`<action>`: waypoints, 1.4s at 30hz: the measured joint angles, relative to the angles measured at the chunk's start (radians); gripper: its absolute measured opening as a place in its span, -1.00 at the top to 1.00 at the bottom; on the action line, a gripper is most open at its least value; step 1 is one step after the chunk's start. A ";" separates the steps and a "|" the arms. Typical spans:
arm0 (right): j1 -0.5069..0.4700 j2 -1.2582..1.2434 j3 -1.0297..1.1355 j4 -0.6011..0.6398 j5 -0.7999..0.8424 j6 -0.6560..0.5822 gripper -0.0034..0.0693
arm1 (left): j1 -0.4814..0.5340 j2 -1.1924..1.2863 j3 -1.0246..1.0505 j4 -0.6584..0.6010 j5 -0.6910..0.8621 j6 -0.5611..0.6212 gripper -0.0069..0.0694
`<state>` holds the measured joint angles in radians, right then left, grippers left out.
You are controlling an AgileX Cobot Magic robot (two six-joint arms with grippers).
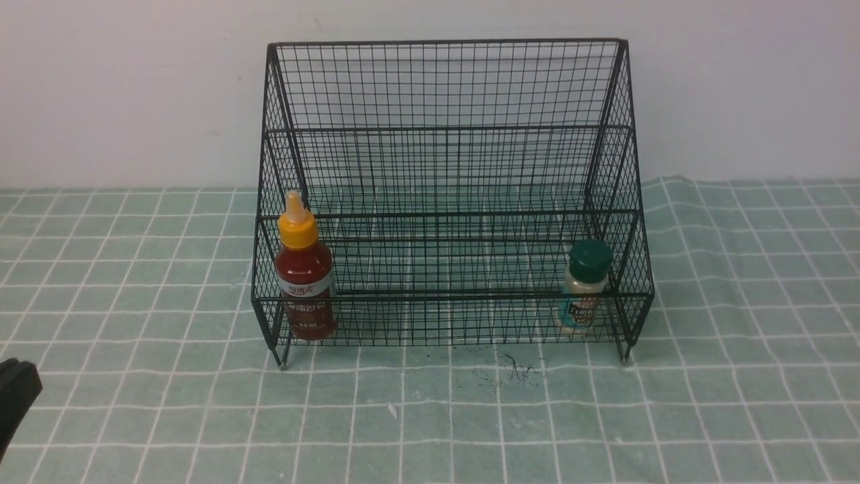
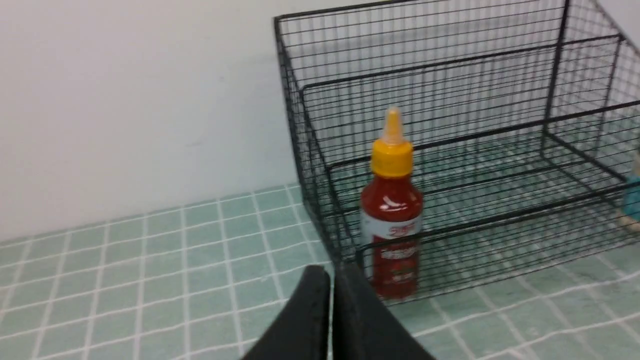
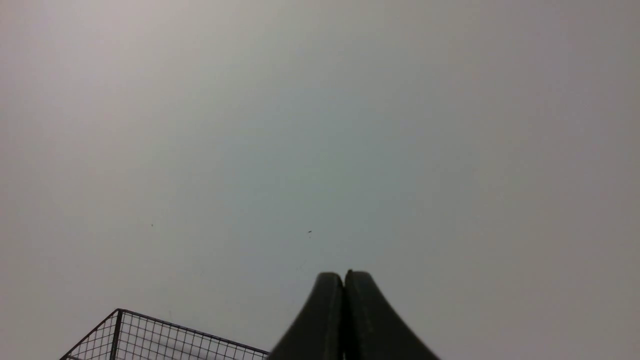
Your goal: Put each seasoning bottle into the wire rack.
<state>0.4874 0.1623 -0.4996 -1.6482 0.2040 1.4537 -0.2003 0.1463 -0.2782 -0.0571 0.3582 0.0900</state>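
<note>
The black wire rack stands at the middle of the table against the wall. Upright in its lowest tier at the left end is the dark-red sauce bottle with an orange-yellow nozzle cap, also seen as the sauce bottle in the left wrist view. At the right end of the same tier stands the shaker jar with a dark green cap. My left gripper is shut and empty, on the near side of the rack's left corner; a bit of it shows at the front view's left edge. My right gripper is shut and empty, facing the wall.
A green cloth with a white grid covers the table. A pale wall rises right behind the rack. A top corner of the rack shows in the right wrist view. Small dark specks lie on the cloth before the rack.
</note>
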 joint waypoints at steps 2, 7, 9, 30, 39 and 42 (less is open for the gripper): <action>0.000 0.000 0.000 0.000 -0.006 0.000 0.95 | 0.049 -0.064 0.062 -0.021 -0.005 0.047 0.83; 0.000 -0.001 0.000 -0.003 -0.020 0.000 0.95 | 0.113 -0.157 0.252 -0.033 -0.024 0.099 0.83; 0.000 -0.002 0.001 -0.003 -0.022 0.000 0.95 | 0.114 -0.158 0.291 -0.033 -0.020 0.099 0.83; 0.000 -0.005 0.007 -0.008 -0.054 0.000 0.95 | 0.114 -0.158 0.306 -0.035 0.020 0.100 0.83; 0.000 -0.005 0.007 -0.018 -0.054 0.000 0.95 | 0.114 -0.158 0.306 -0.035 0.020 0.100 0.83; 0.000 -0.005 0.007 0.038 -0.054 0.000 0.95 | 0.114 -0.158 0.306 -0.035 0.020 0.100 0.83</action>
<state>0.4874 0.1571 -0.4922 -1.6106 0.1503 1.4535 -0.0862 -0.0112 0.0273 -0.0924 0.3778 0.1901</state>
